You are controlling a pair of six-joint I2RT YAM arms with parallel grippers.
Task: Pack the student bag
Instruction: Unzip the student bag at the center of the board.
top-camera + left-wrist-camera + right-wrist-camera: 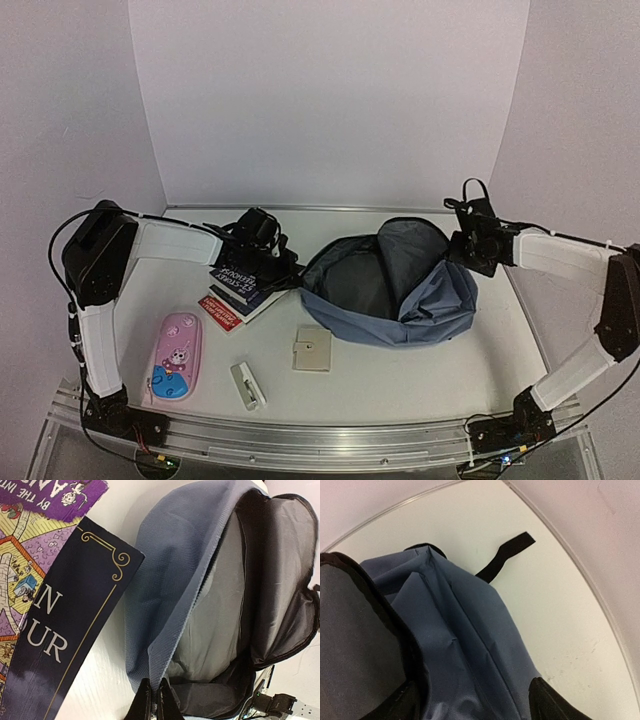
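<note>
table [420, 385]: white and flat, spreading out under both claws. pale walls stand close behind and beside them, so you have little room past the bag.
student bag [400, 300]: lies between your two claws and reaches both. its long axis runs from one claw to the other. the mouth gapes upward with the dark lining showing.
books [245, 285]: stacked right under your left claw, just beside the bag's rim.
pencil case [175, 357]: pink, back toward the left arm's base, well apart from the bag.
left claw [154, 702]: fingers pressed together, and the bag's blue rim looks pinched in them.
right claw [480, 707]: fingers stand wide, straddling blue fabric without gripping it.
nearer arm: left is nearer the books and the mouth, but it is busy with the rim.
</note>
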